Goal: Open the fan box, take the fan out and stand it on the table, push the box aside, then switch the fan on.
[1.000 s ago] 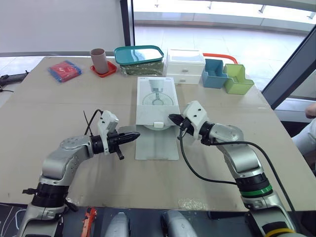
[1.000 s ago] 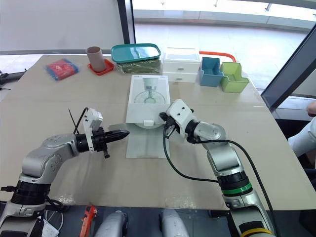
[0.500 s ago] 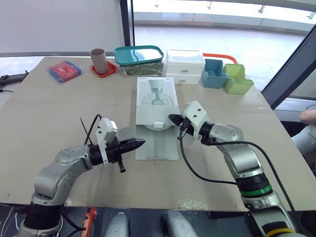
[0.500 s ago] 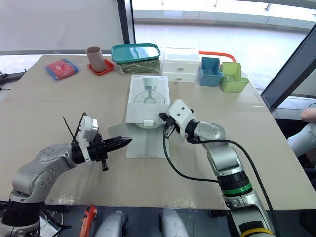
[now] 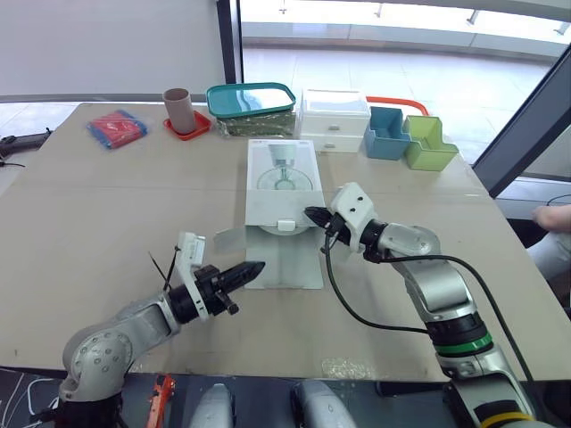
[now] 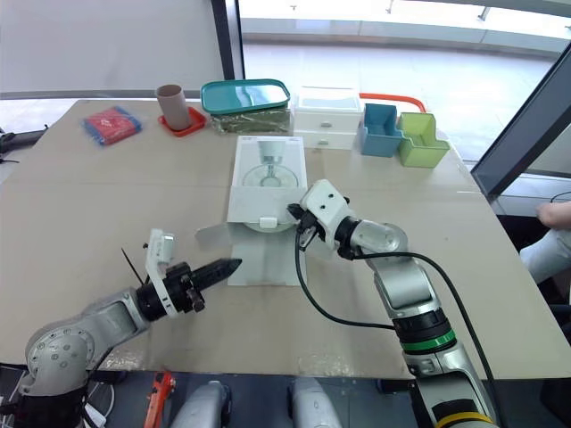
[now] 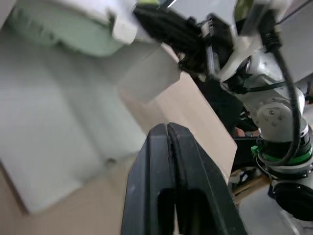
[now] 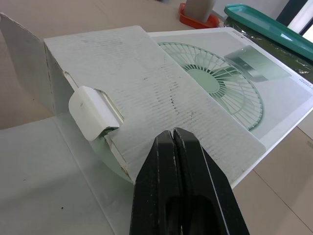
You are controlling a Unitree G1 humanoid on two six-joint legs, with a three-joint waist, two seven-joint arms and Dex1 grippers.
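Withdrawn toward the near table edge: left gripper (image 5: 254,267), fingers pressed together, off the opened flap (image 5: 285,259). Right gripper (image 5: 310,213), also pressed together, is held at the fan box's (image 5: 284,178) open end, mid-table; fan (image 7: 61,34) lodged inside. Risk: unbraced box is dragged along when fan is pulled.
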